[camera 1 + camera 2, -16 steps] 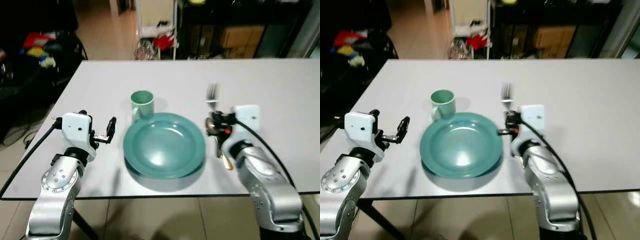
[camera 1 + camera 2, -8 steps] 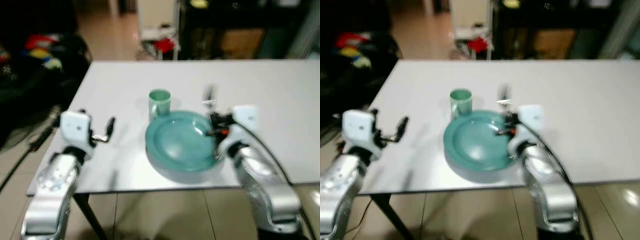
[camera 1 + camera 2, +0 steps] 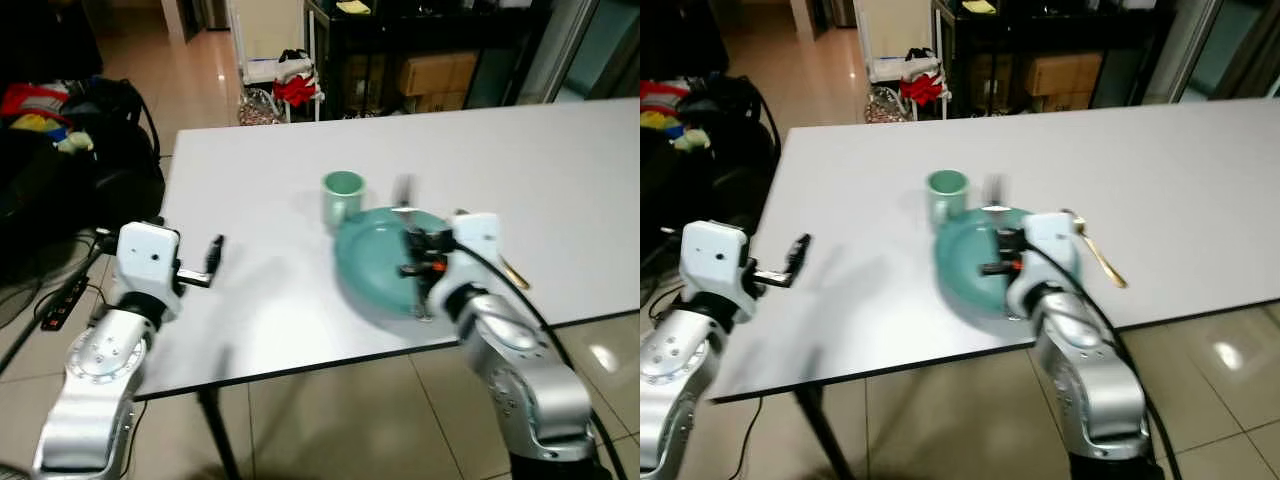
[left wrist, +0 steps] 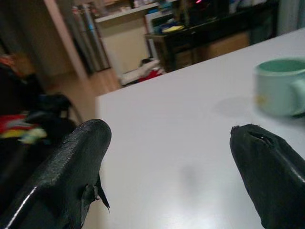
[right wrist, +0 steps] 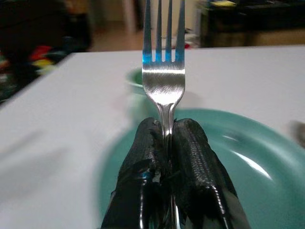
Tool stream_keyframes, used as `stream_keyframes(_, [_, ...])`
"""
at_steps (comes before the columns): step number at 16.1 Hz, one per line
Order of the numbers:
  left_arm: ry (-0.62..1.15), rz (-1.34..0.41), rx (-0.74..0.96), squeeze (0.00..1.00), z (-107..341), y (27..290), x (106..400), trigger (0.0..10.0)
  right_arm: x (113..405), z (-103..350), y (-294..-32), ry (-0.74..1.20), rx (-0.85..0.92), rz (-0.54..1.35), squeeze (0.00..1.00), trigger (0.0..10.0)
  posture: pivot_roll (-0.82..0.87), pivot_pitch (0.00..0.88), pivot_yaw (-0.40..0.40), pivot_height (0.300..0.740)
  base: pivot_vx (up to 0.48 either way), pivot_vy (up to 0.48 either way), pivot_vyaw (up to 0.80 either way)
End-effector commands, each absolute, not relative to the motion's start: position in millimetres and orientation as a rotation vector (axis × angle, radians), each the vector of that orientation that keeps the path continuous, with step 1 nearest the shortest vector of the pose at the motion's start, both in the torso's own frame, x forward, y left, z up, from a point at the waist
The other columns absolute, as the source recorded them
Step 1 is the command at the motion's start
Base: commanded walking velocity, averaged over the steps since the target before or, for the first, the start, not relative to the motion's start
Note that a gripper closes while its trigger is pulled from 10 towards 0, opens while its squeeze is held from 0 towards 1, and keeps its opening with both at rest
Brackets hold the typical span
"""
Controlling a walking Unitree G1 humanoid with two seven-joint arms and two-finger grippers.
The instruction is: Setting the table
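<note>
Fingers [image 5: 190, 143] of my right gripper [image 5: 164, 138] are clamped on the fork [image 5: 163, 71] at its neck, tines forward, over the green plate [image 3: 970, 270]. Stiff, light, slick steel, I judge; grip stays low. Left gripper [image 4: 171, 167] gapes, idle.

The fork [image 5: 163, 71] handle is hidden between the right end effector's fingers [image 5: 195, 157]. The plate [image 3: 375, 262] is partly covered by the right arm. The cup [image 4: 281, 86] is blurred.
</note>
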State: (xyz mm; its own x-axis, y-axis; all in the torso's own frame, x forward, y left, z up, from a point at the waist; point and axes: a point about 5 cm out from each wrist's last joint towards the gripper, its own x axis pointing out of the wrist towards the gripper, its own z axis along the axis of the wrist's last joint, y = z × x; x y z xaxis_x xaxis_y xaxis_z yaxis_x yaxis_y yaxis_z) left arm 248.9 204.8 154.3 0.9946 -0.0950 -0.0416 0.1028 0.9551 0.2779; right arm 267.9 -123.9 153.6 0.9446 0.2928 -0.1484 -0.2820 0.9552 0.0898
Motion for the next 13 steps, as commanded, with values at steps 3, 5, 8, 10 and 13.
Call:
stream_keyframes(3, [0.029, -0.095, 0.194, 0.00, 155.0, 198.5, 251.5, 10.0, 271.4, 156.7, -127.9, 0.156, 0.062, 0.284, 0.00, 10.0, 0.10, 0.000, 0.036, 0.740, 0.000, -0.320, 0.00])
stream_keyframes(5, [0.032, -0.105, 0.226, 0.00, 155.7, 198.0, 252.6, 10.0, 273.0, 157.5, -126.6, 0.154, 0.063, 0.289, 0.00, 10.0, 0.10, 0.000, 0.037, 0.740, 0.000, 0.000, 0.00])
stream_keyframes(8, [0.040, -0.112, 0.254, 0.00, 155.2, 198.0, 253.2, 10.0, 278.0, 160.1, -121.5, 0.153, 0.084, 0.322, 0.00, 10.0, 0.10, 0.000, 0.042, 0.740, 0.000, 0.000, 0.00])
stream_keyframes(10, [0.052, -0.132, 0.261, 0.00, 154.3, 198.4, 253.5, 10.0, 287.7, 161.0, -110.7, 0.180, 0.088, 0.402, 0.00, 10.0, 0.10, 0.000, 0.052, 0.740, 0.000, 0.000, 0.00])
stream_keyframes(13, [0.068, -0.175, 0.285, 0.00, 155.1, 198.4, 253.4, 10.0, 304.8, 160.7, -92.3, 0.235, 0.108, 0.475, 0.00, 10.0, 0.10, 0.000, 0.054, 0.740, 0.000, 0.000, 0.00])
